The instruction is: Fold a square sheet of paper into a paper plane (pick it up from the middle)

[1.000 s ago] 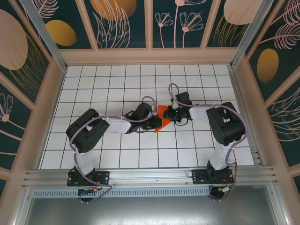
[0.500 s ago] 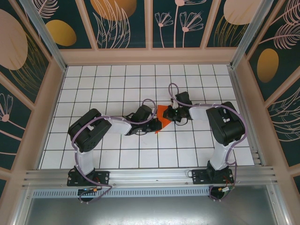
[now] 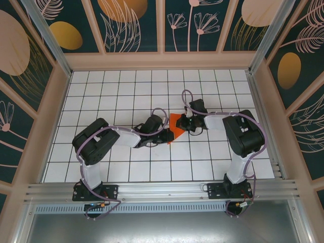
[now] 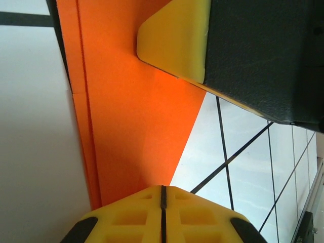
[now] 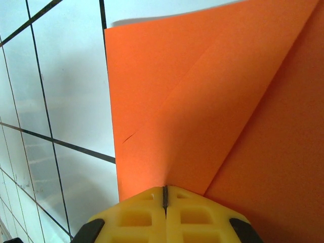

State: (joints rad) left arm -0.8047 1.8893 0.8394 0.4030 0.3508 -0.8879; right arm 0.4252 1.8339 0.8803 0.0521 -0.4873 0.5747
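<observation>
Two end effectors, one folded orange sheet

- No words, labels, brand marks, numbers or signs can be read anywhere.
- The folded orange paper, just ahead of the right gripper, is plain on every face that shows.
- The same paper just ahead of the left gripper is plain too.
</observation>
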